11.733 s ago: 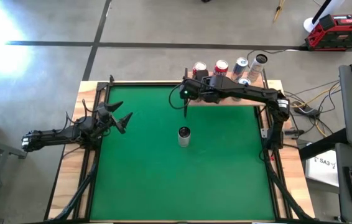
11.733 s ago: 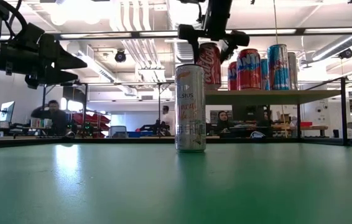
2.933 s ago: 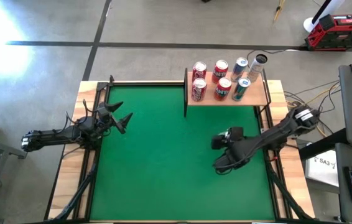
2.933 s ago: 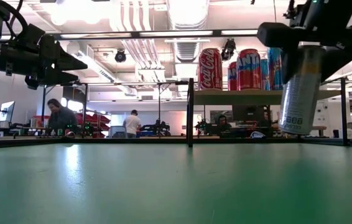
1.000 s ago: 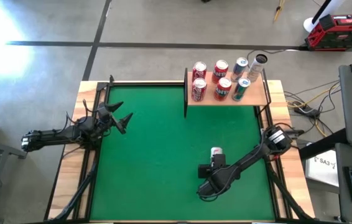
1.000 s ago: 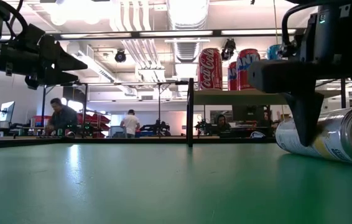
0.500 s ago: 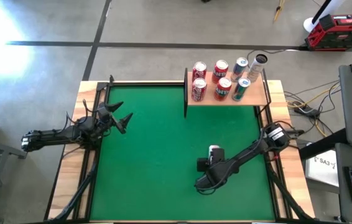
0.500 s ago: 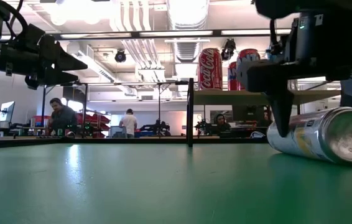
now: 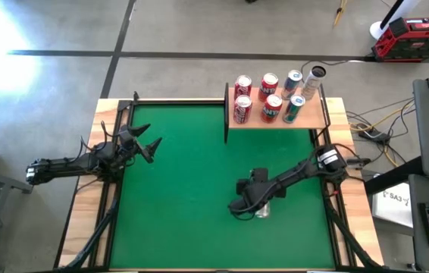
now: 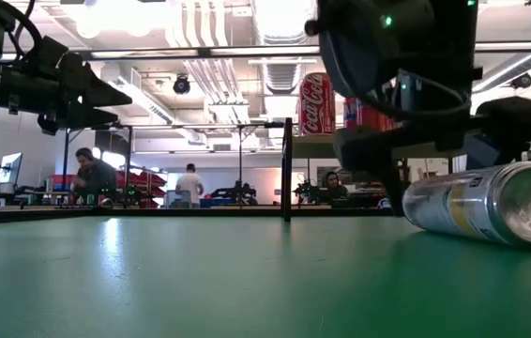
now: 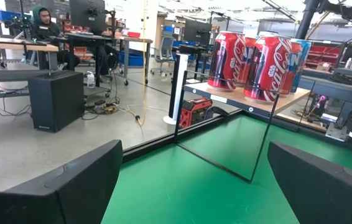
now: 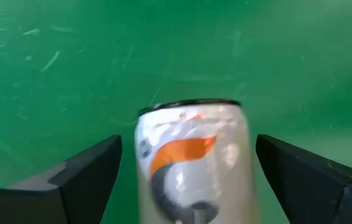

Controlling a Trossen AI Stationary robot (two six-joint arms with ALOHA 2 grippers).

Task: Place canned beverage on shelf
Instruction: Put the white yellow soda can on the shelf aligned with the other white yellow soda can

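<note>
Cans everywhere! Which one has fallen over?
The silver can on the green table, under the right end effector. It lies sideways; the shelf cans stand upright.

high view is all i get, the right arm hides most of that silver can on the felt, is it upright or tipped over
Observer: Tipped over. In the low view the silver can lies on its side on the green table.
Operator: is the right gripper clamping it
Observer: No. The right wrist view shows the right gripper open, with green felt visible between each finger and the can.
Operator: left gripper holding anything
Observer: No. In the left wrist view the left gripper is open and empty, facing the shelf.
</note>
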